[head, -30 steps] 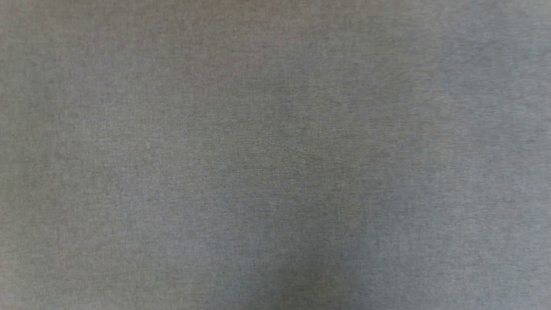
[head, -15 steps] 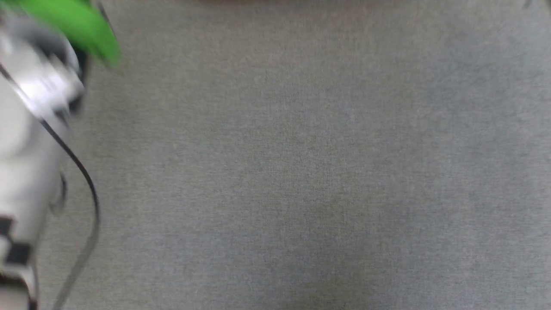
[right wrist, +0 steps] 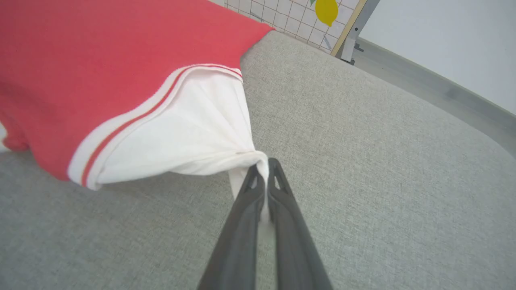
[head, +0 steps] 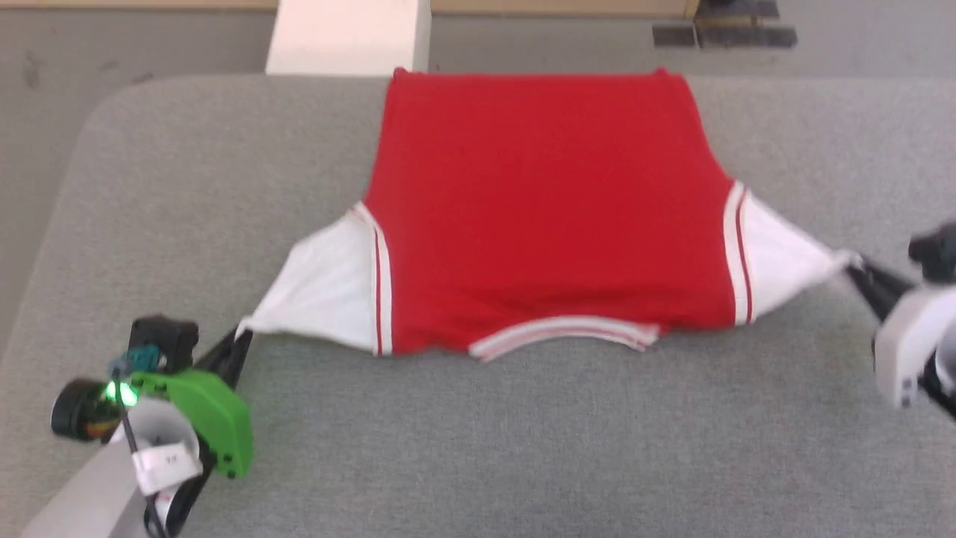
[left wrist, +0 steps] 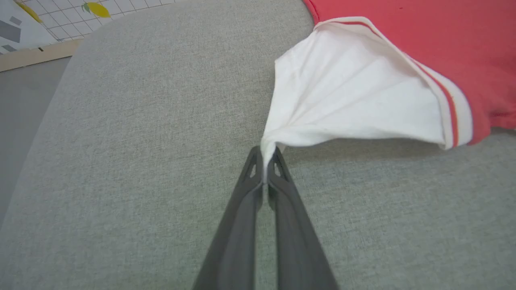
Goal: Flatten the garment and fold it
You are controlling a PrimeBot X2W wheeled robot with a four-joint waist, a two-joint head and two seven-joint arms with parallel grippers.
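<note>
At the far left of the head view, the left gripper (head: 243,338) is seen low over the grey cloth table (head: 523,463), with a green cover (head: 205,415) on its wrist. Its two dark fingers are pressed together on the tip of the left white sleeve (head: 321,291) of the red jersey (head: 545,217). In the left wrist view, the sleeve tip is pinched right at the ends of the left gripper (left wrist: 265,156). The white cloth (left wrist: 350,104) is pulled into a fan of folds up and to the right of the fingers, and a shadow is seen under it.

Between the two grippers the jersey is spread on the table, plain red side up. Its striped neck band (head: 560,332) is turned to the near side, and its straight bottom edge is laid at the far edge of the table. A white block (head: 347,37) is seen past that edge.

At the right, the right gripper (head: 859,267) is closed on the tip of the right white sleeve (head: 777,254). In the right wrist view the sleeve is bunched at the ends of the right gripper (right wrist: 264,166), and the red cloth (right wrist: 100,60) is seen up and to the left of them.
</note>
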